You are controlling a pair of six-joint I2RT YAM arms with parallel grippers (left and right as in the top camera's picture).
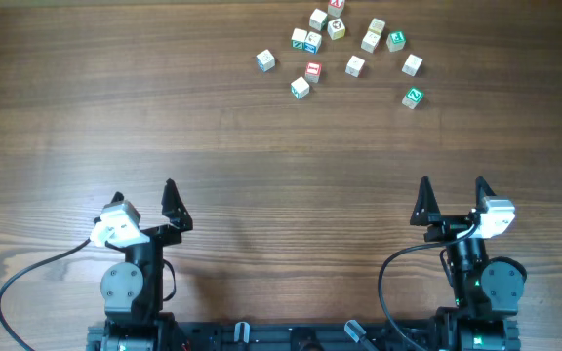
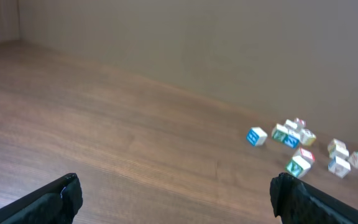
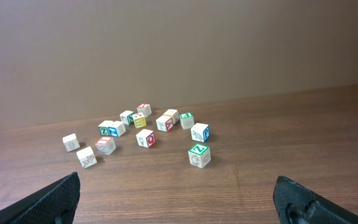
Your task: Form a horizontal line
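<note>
Big brown wood-grain tabletop (image 1: 164, 117), both arms sitting at the near edge: left gripper (image 1: 143, 189) and right gripper (image 1: 452, 181) spread wide, holding nothing. The small pale wooden letter cubes (image 1: 356, 66) are bunched at the far side, and there's no line so far. With a few sitting close, I reckon a finger clips the neighbours and knocks them crooked

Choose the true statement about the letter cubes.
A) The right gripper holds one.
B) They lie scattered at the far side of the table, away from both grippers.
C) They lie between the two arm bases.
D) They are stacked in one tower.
B: the letter cubes lie loose, far from the left gripper and right gripper, both open and empty.
</note>
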